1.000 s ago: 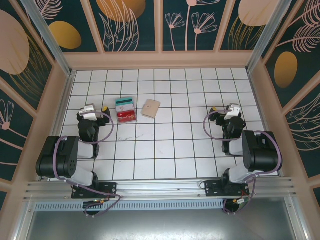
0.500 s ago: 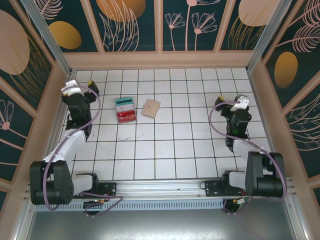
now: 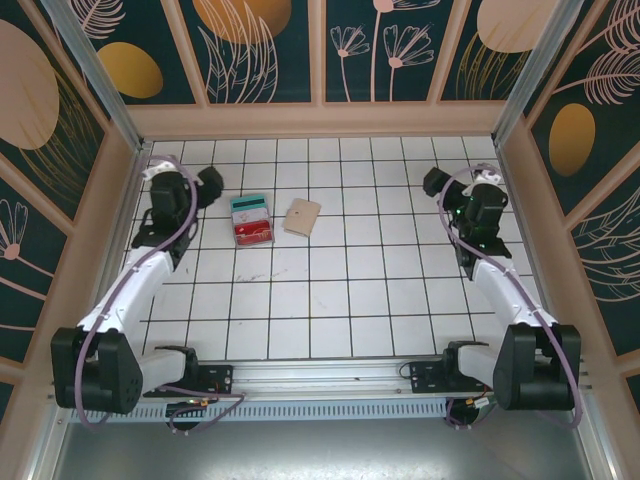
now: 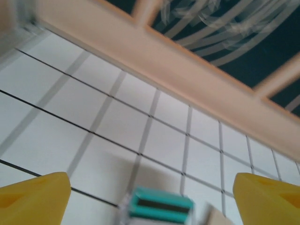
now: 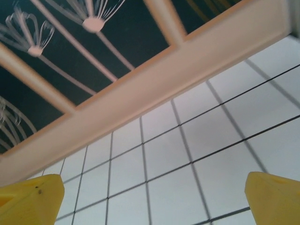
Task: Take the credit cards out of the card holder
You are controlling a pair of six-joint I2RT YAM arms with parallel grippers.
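Observation:
The teal-green credit card [image 3: 250, 206] and the red credit card [image 3: 254, 232] sit one behind the other in a clear holder on the tiled table, left of centre. A flat tan object lies just to their right, apart from them. My left gripper [image 3: 209, 181] hovers left of and behind the cards, open; in the left wrist view its yellow fingertips [image 4: 33, 198] stand wide apart with the blurred teal card [image 4: 161, 206] low between them. My right gripper [image 3: 437, 182] is far right, open and empty, yellow fingertips [image 5: 275, 197] over bare tiles.
A wooden rail [image 3: 320, 120] and patterned panels close off the back and both sides of the white tiled table [image 3: 340, 290]. Both arms reach along the side walls. The tiles between the tan object and the right arm hold nothing.
Both arms have unfolded from near their bases and reached toward the back of the table. The left gripper has swung in toward the cards. Cards and holder have not moved.

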